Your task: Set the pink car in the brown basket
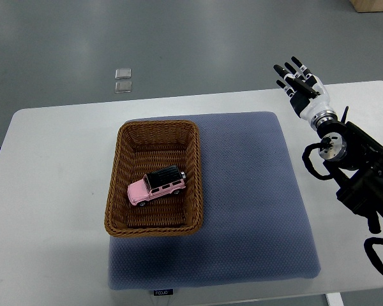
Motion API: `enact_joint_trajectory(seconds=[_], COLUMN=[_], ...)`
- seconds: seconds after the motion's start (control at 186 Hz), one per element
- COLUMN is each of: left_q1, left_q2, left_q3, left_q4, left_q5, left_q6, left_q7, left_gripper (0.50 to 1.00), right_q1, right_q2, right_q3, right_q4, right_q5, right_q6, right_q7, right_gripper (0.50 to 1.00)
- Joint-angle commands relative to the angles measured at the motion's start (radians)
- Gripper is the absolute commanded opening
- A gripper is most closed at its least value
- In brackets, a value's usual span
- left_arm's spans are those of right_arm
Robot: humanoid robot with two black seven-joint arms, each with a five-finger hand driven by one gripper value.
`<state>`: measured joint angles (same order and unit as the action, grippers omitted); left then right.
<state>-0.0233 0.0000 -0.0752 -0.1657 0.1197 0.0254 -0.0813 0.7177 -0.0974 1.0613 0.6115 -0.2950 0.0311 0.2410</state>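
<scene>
A pink toy car (157, 185) with a black roof lies inside the brown wicker basket (119, 167), near its middle, pointing roughly left to right. My right hand (298, 79) is far off at the table's back right, well away from the basket, with its fingers spread and holding nothing. Its arm (357, 166) comes in from the right edge. The left arm is not in view.
The basket stands on the left part of a blue-grey mat (255, 197) on a white table (51, 191). Two small clear square objects (122, 80) lie on the grey floor beyond the table's far edge.
</scene>
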Motion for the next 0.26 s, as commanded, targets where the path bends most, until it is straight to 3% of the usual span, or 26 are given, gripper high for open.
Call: enact_joint_trajectory(seconds=[0.0,0.258], left_q1=[0.000,0.000], left_q2=[0.000,0.000], left_q3=[0.000,0.000], left_q4=[0.000,-0.002], left_q5=[0.000,0.000], left_q6=[-0.001,-0.001], left_q7=[0.000,0.000], left_gripper=[1.000,1.000], right_q1=[-0.001,0.003], right_q2=[0.005,0.007], right_q3=[0.002,0.005], right_q4=[-0.002,-0.002], right_q5=[0.000,0.002], right_q6=[-0.002,-0.052], right_q7=[0.001,0.043], right_gripper=[0.905,0.907])
